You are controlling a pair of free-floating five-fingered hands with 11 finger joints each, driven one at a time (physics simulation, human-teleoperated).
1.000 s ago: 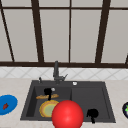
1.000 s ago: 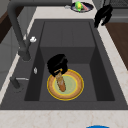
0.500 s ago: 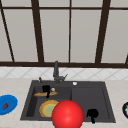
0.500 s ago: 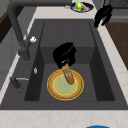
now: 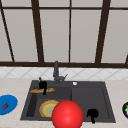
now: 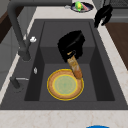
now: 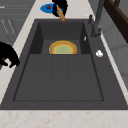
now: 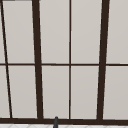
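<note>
We see our left hand [image 5: 43,85] with fingers clamped on a baguette [image 6: 74,67], above the yellow plate [image 6: 65,85] in the sink [image 5: 87,97], our right hand [image 5: 92,114] idle, fingers loosely curled

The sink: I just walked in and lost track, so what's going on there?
The left hand is shut on a long brown baguette and holds it in the air above the yellow plate, which lies in the sink's left basin. In the left side view the loaf hangs tilted, its lower end over the plate's rim. The right hand hovers idle by the sink's front right edge. A red ball sits in the foreground.
</note>
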